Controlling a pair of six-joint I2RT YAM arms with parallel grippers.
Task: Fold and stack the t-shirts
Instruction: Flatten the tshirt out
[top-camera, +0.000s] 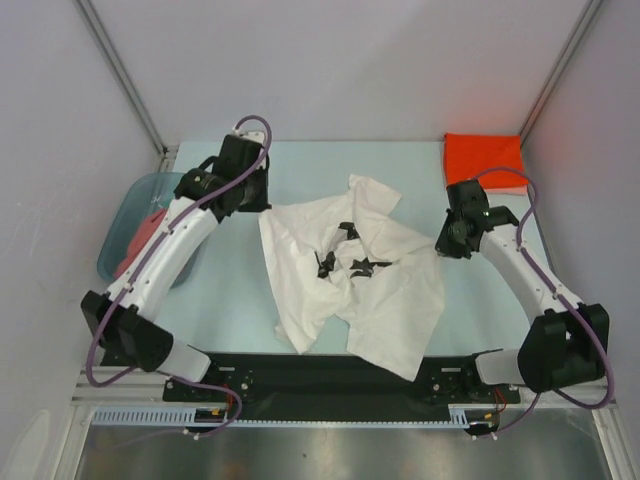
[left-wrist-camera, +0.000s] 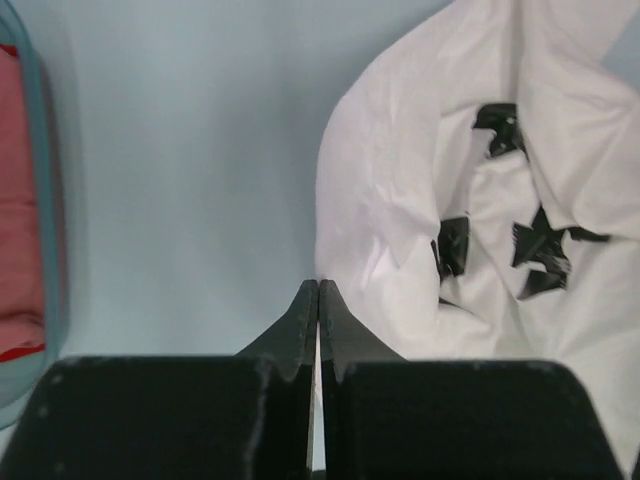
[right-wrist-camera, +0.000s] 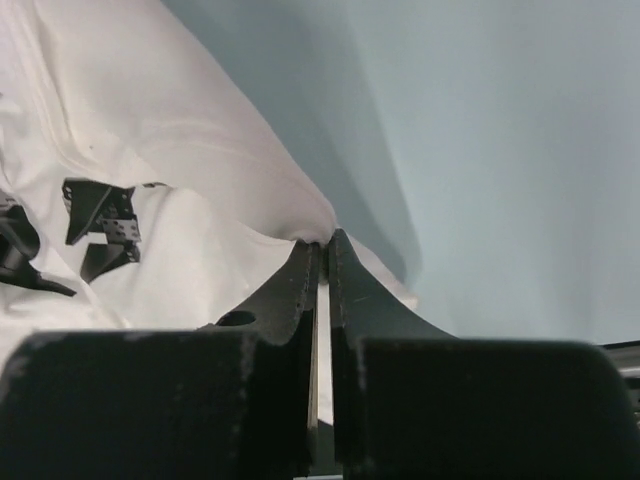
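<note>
A large white t-shirt (top-camera: 350, 275) with small black prints lies crumpled in the middle of the table. My left gripper (top-camera: 262, 203) is shut at the shirt's back-left corner; in the left wrist view the cloth edge (left-wrist-camera: 345, 260) runs right into the closed tips (left-wrist-camera: 318, 285). My right gripper (top-camera: 443, 243) is shut on the shirt's right edge, and in the right wrist view the cloth (right-wrist-camera: 200, 150) tents up into the tips (right-wrist-camera: 322, 240). A folded orange-red t-shirt (top-camera: 485, 157) lies at the back right corner. Salmon-pink and red t-shirts (top-camera: 140, 240) lie in the basin, and they also show in the left wrist view (left-wrist-camera: 18, 200).
A blue-grey plastic basin (top-camera: 125, 205) stands at the left edge of the table, partly under my left arm. Its rim (left-wrist-camera: 48, 200) shows in the left wrist view. White walls and frame posts close in the table at the back and sides.
</note>
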